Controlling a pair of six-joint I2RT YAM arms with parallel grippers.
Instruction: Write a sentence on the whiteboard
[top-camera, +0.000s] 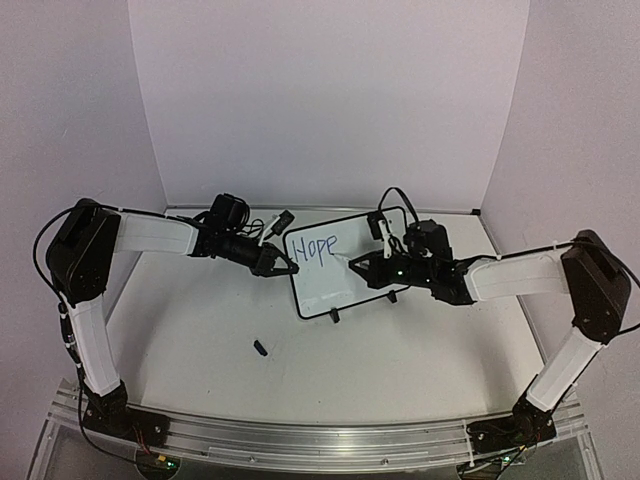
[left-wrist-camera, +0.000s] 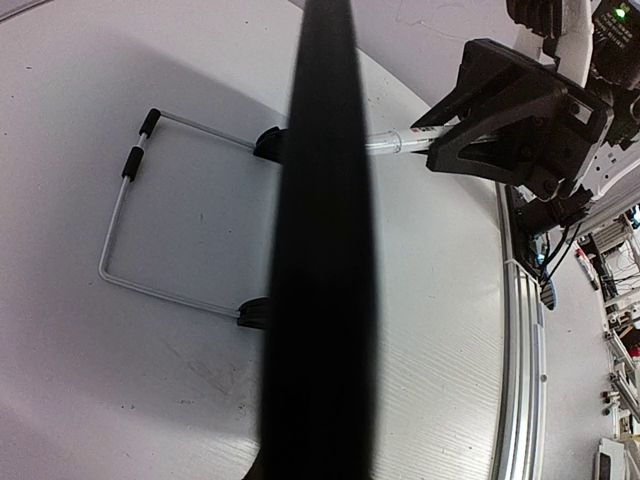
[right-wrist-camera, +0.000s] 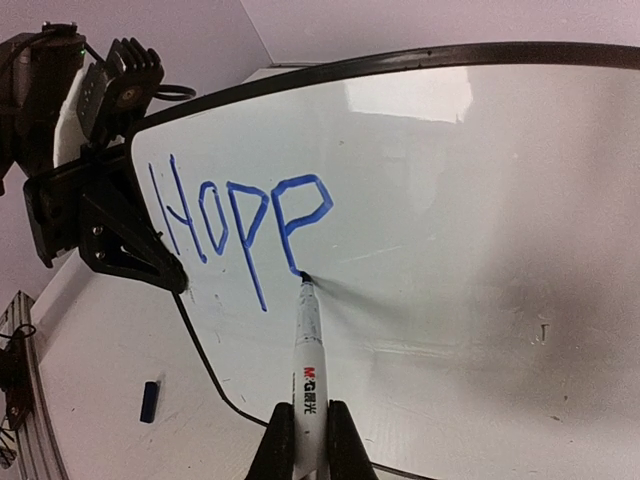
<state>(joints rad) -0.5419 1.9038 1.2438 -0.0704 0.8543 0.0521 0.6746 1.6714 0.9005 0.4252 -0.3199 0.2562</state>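
White tabletop (top-camera: 200, 340): right gripper (right-wrist-camera: 310, 445) clamps a marker (right-wrist-camera: 308, 350), tip straight ahead on the whiteboard (right-wrist-camera: 480, 200) at the unfinished sentence (right-wrist-camera: 240, 225); left gripper (top-camera: 283, 266) pinches its edge.

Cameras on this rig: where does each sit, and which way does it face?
Top external: above and behind the arms, looking down at the small black-framed whiteboard; both arms, left tool and right tool show.
Left wrist: at the board's edge, looking along it edge-on; the right tool shows beyond.
Right wrist: facing the board's front and blue handwritten letters; the right tool holds a white marker.
Shared: each wrist view shows the other arm's tool.
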